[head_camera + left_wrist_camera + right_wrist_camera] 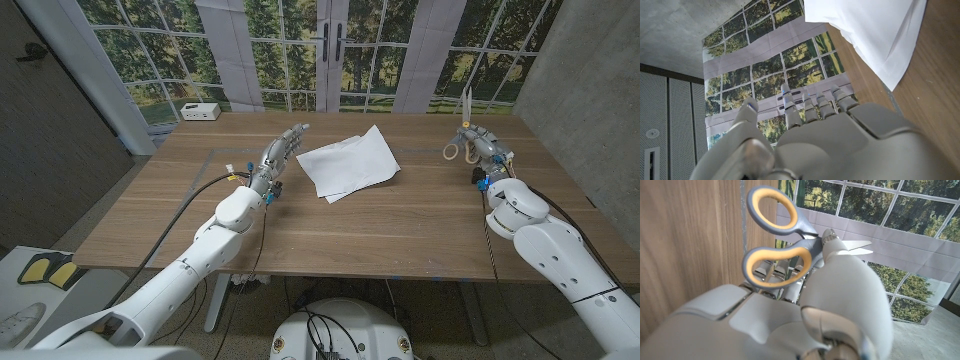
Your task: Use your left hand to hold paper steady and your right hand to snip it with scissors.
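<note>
Right hand (805,315) is gripping the scissors (777,245) by the orange-lined handles, blades pointing up and away from the table (420,225), well apart from the paper (348,165), which is lying mid-table toward the robot's left of that hand. Left hand (280,155) is hovering just beside the paper's near-left edge, fingers extended and holding nothing, not pressing it yet. Left is the nearer hand, so it should likely pin the sheet first.

light: even, bright, soft | shadows: faint under paper (348,165) | focus: head sharp; wrist foregrounds soft | edges: bowed
</note>
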Controlling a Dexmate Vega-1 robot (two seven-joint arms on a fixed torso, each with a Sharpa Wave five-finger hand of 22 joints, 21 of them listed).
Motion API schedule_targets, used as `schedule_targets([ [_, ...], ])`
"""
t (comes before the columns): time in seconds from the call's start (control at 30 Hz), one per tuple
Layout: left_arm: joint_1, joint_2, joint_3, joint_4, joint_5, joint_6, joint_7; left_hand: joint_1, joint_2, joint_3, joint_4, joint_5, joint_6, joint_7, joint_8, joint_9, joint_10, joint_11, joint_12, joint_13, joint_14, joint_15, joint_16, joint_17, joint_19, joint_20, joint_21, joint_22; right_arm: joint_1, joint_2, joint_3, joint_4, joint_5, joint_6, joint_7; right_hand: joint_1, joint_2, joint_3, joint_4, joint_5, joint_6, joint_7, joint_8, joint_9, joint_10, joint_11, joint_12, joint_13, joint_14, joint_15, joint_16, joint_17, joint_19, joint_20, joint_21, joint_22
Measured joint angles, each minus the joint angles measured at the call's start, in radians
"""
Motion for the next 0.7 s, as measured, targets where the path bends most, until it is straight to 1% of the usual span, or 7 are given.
schedule_targets([
  [0.07, 0.000, 0.000, 0.000, 0.000, 0.006, -0.005, 0.003, 0.005, -0.004, 0.003, -0.003, 0.000, 0.030, 0.000, 0.003, -0.001, 0.000, 0.000, 0.000, 0.000, -0.003, -0.003, 0.000, 0.000, -0.004, -0.004, 0.000, 0.000, 0.005, 0.008, -0.008, -0.001, -0.002, 0.008, -0.008, 0.000, 0.000, 0.000, 0.000, 0.000, 0.000, 0.000, 0.001, 0.000, 0.000, 0.000, 0.000, 0.000, -0.002, -0.002, -0.002, 0.000, -0.005, -0.005, 0.000, 0.000],
  [0.2, 0.009, -0.002, 0.004, -0.021, 0.017, -0.013, 0.008, 0.014, -0.006, 0.003, -0.003, 0.000, 0.097, 0.015, 0.015, -0.001, -0.002, -0.002, 0.000, 0.000, -0.013, -0.003, 0.000, 0.000, -0.007, -0.007, 0.000, 0.000, 0.016, 0.025, -0.025, -0.002, -0.008, 0.023, -0.022, 0.000, 0.000, 0.000, 0.000, -0.001, 0.000, 0.000, 0.005, -0.001, 0.004, -0.004, -0.001, -0.003, -0.007, 0.004, -0.002, 0.002, -0.005, -0.005, -0.004, 0.000],
  [0.23, 0.010, -0.002, 0.004, -0.024, 0.018, -0.014, 0.009, 0.016, -0.008, 0.003, -0.003, 0.000, 0.112, 0.017, 0.018, -0.001, -0.004, -0.004, 0.000, 0.000, -0.020, -0.001, 0.000, 0.000, -0.007, -0.007, 0.000, 0.000, 0.019, 0.028, -0.029, -0.002, -0.009, 0.027, -0.025, 0.000, 0.000, 0.000, 0.000, -0.001, 0.000, 0.000, 0.007, -0.001, 0.011, -0.011, -0.004, -0.004, -0.007, 0.004, -0.002, 0.003, -0.005, -0.005, -0.007, 0.000],
  [0.4, 0.017, -0.003, 0.007, -0.040, 0.022, -0.022, 0.010, 0.024, -0.008, 0.003, -0.003, 0.000, 0.188, 0.043, 0.026, -0.001, -0.015, -0.003, -0.009, 0.000, -0.032, 0.000, -0.005, 0.000, -0.013, -0.013, 0.000, 0.000, 0.040, 0.045, -0.053, 0.003, -0.013, 0.043, -0.028, 0.000, 0.000, 0.000, 0.000, -0.001, -0.005, -0.002, 0.027, 0.000, 0.013, -0.012, -0.007, -0.009, 0.010, -0.002, 0.010, 0.008, -0.005, -0.005, -0.011, 0.000],
  [0.47, 0.018, -0.004, 0.009, -0.046, 0.022, -0.025, 0.008, 0.026, -0.010, 0.003, -0.003, 0.000, 0.209, 0.053, 0.026, -0.001, -0.018, 0.000, -0.009, 0.000, -0.038, -0.001, -0.005, 0.000, -0.023, -0.023, -0.003, 0.000, 0.046, 0.049, -0.060, 0.007, -0.014, 0.047, -0.028, 0.000, 0.000, 0.000, 0.000, -0.001, -0.005, -0.002, 0.027, 0.003, 0.013, -0.012, -0.008, -0.010, 0.010, -0.002, 0.010, 0.008, -0.005, -0.005, -0.011, 0.000],
  [0.57, 0.020, -0.005, 0.012, -0.059, 0.023, -0.034, -0.001, 0.028, -0.012, 0.003, -0.003, 0.000, 0.229, 0.063, 0.026, -0.001, -0.018, 0.000, -0.009, 0.000, -0.045, 0.002, -0.005, 0.000, -0.032, -0.062, -0.004, 0.000, 0.062, 0.058, -0.076, 0.015, -0.016, 0.053, -0.028, 0.000, 0.000, 0.000, 0.000, -0.001, -0.005, -0.002, 0.031, 0.003, 0.015, -0.010, -0.008, -0.010, 0.010, -0.002, 0.010, 0.008, -0.005, -0.005, -0.015, 0.000],
  [0.7, 0.020, -0.007, 0.015, -0.068, 0.024, -0.044, -0.010, 0.032, -0.016, 0.003, -0.003, 0.000, 0.215, 0.082, 0.004, -0.001, -0.040, 0.004, -0.012, 0.000, -0.059, 0.002, -0.005, 0.000, -0.038, -0.070, -0.004, 0.000, 0.078, 0.066, -0.093, 0.023, -0.019, 0.056, -0.030, 0.000, 0.000, 0.000, 0.000, 0.000, -0.006, -0.002, 0.035, 0.003, 0.015, -0.010, -0.010, -0.010, 0.010, -0.002, 0.010, 0.008, -0.005, -0.005, -0.015, 0.000],
])
